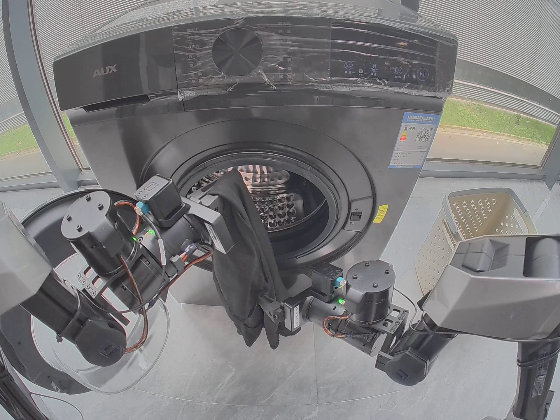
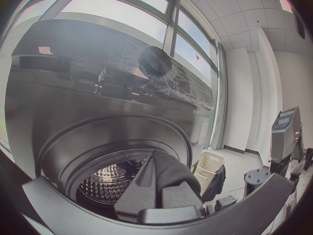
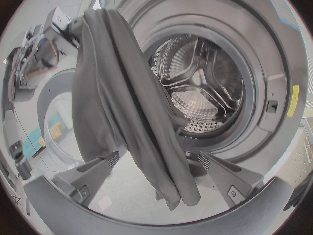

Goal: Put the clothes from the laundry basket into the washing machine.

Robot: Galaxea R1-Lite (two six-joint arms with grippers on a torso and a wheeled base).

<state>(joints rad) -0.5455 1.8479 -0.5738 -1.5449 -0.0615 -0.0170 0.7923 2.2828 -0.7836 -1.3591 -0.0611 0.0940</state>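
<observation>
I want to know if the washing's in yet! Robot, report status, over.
Left gripper shut on garment at drum mouth. Right gripper open around its lower part. Garment mostly hanging outside. Door open, mouth unblocked.

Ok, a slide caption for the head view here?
Left gripper holds a dark garment at the open washing machine drum; right gripper, open, sits by its hanging end.
</observation>
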